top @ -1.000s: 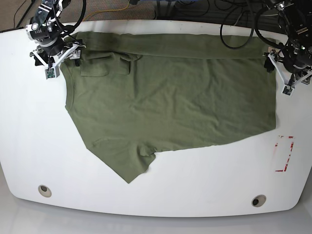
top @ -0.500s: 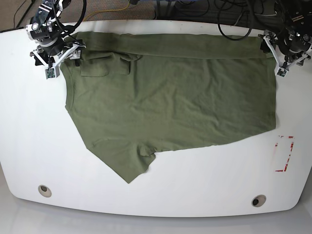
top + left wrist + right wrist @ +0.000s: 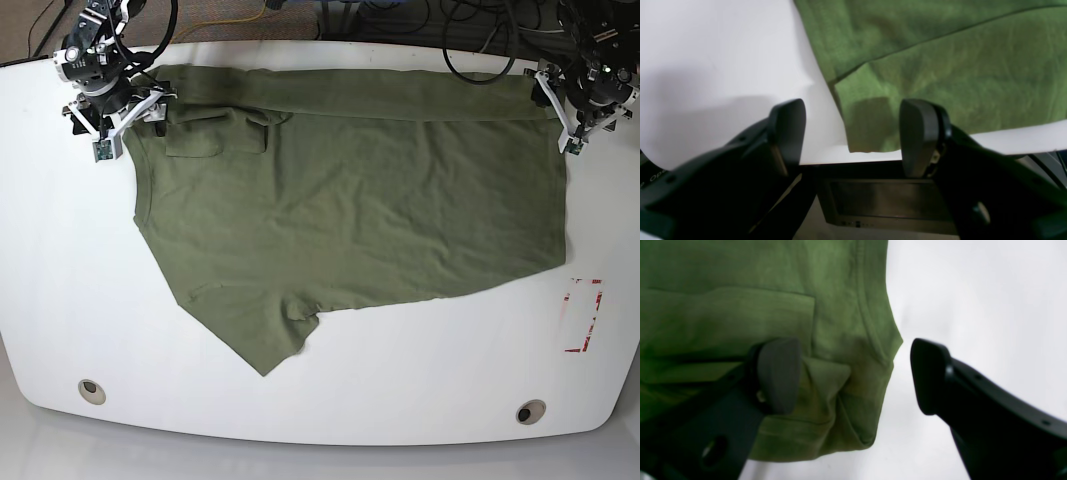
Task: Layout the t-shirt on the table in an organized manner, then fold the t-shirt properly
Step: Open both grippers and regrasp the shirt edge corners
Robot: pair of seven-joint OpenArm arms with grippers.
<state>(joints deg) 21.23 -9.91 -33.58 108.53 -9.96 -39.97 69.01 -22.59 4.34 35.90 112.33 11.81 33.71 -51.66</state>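
I have the plain olive-green short-sleeved cotton t-shirt (image 3: 350, 210) spread over the far half of the glossy white bench (image 3: 400, 390), its long folded-over edge running along the back rim and one loose sleeve trailing toward me at the lower left. What has just changed is on my left arm: over the last second the left claw (image 3: 566, 103) has slid up from beside the hem to the shirt's far corner, and its jaws have narrowed a little on the way. In the left wrist view that claw (image 3: 853, 133) stands spread with the corner of the cloth lying between the pads, not yet pinched. The right claw (image 3: 112, 112) has not moved; it sits at the opposite far corner with its jaws apart, one pad (image 3: 778, 373) resting over a bunched fold of fabric and the other out over bare bench, so it holds nothing (the cloth there is doubled and lumpy). I read this as both arms lining up on the two back corners for a grab, so the folding proper has yet to begin.
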